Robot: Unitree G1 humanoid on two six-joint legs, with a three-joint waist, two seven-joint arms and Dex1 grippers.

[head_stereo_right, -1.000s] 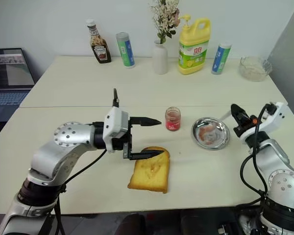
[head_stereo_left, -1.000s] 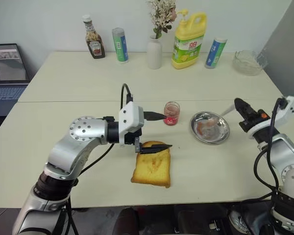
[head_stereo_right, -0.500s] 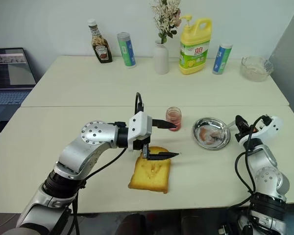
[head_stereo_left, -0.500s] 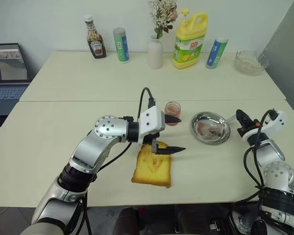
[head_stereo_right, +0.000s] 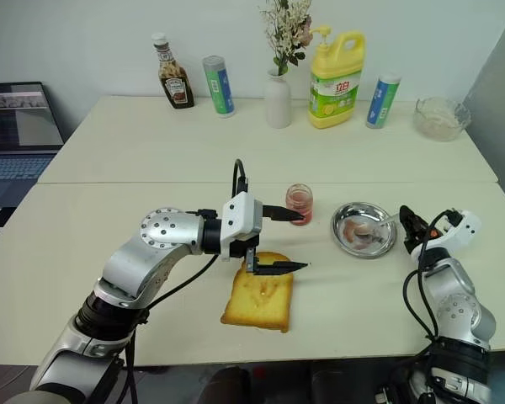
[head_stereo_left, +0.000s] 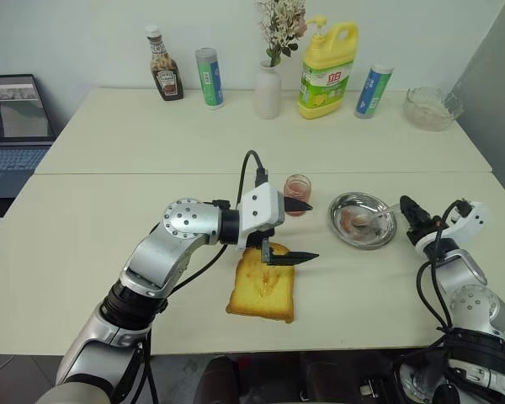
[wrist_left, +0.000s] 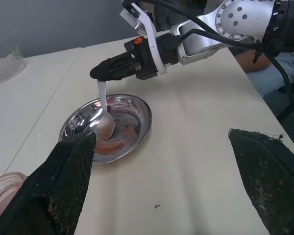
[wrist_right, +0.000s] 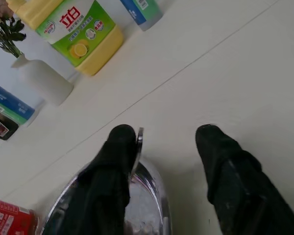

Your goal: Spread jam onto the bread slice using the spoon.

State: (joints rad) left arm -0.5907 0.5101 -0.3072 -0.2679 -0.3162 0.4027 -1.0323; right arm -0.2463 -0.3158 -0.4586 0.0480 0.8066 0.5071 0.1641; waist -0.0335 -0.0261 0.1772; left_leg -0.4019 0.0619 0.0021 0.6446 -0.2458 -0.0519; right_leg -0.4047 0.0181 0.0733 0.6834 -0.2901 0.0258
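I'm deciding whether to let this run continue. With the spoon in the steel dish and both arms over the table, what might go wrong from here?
The right gripper stands open, with the small shiny metal spoon leaning on one finger, its bowl in the round steel dish; it may slide or smear jam.

The open left gripper hovers between the small clear glass jam jar and the golden-yellow toast slice; a sideways move might tip the jar.

Setting: an office or lab room arranged as a mock kitchen. Evidence: two plain cream tables (head_stereo_left: 151,143) pushed together; bare white wall (head_stereo_left: 93,42); open laptop (head_stereo_left: 13,114) at the side. Kitchen props lined along the far edge: ketchup bottle (head_stereo_left: 162,76), yellow detergent jug (head_stereo_left: 326,69), white vase (head_stereo_left: 267,88) of flowers, glass bowl (head_stereo_left: 431,108).
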